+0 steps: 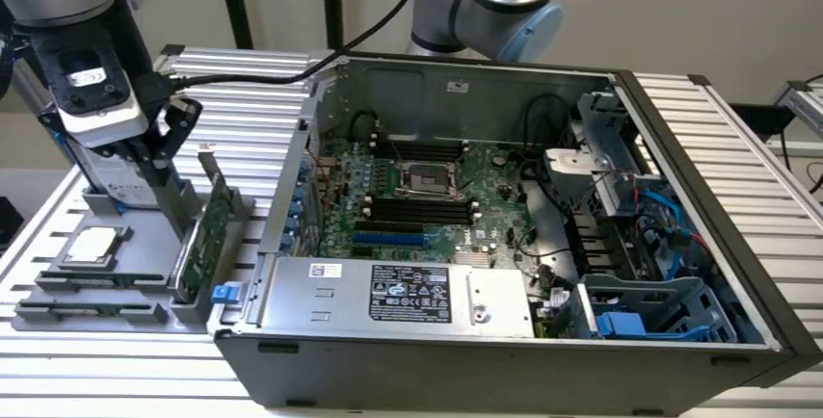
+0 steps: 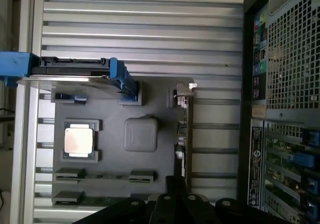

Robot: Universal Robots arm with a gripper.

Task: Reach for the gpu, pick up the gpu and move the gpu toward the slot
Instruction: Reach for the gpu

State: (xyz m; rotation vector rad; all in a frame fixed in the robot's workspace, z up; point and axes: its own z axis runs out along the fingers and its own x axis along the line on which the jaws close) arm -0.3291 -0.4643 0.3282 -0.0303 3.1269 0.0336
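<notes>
Gripper [image 1: 173, 201] is hanging low over the gray holder [image 1: 135, 240], just beside the gpu [image 1: 206, 240], which is standing upright on its edge in that holder next to the open computer case [image 1: 385, 379], and whether the tool is gaping wide or narrow cannot be told.

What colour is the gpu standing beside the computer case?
The gpu is green; the exterior view shows it best.

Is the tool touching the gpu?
Cannot tell. In the exterior view the tool overlaps the upright gpu with no plain contact or gap; the wrist view doesn't settle it either.
</notes>
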